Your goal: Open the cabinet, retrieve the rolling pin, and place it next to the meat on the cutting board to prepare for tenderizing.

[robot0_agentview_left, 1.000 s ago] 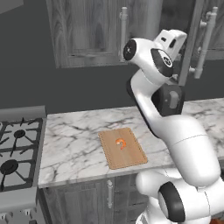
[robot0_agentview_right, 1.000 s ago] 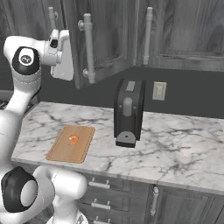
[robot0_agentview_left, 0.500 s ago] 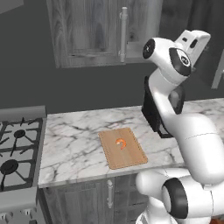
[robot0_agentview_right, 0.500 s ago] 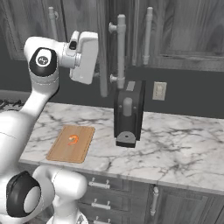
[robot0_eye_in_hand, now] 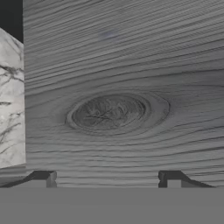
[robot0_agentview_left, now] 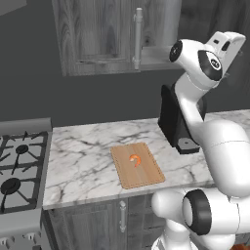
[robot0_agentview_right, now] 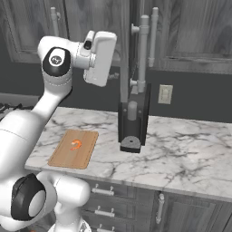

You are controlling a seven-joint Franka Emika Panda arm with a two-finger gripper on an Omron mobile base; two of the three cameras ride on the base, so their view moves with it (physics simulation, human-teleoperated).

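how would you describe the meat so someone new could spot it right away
Start at the marble counter between the stove and the black coffee machine. A light wooden cutting board lies flat on it, and the meat sits near the board's middle. It is a tiny orange curled piece, the only bright thing there.

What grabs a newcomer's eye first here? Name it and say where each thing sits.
The big white robot arm rears over the marble counter, its gripper open against a dark grey wood-grain cabinet door swung ajar. Below, a tiny orange curled piece of meat lies on the flat light-brown wooden cutting board, left of a black countertop appliance.
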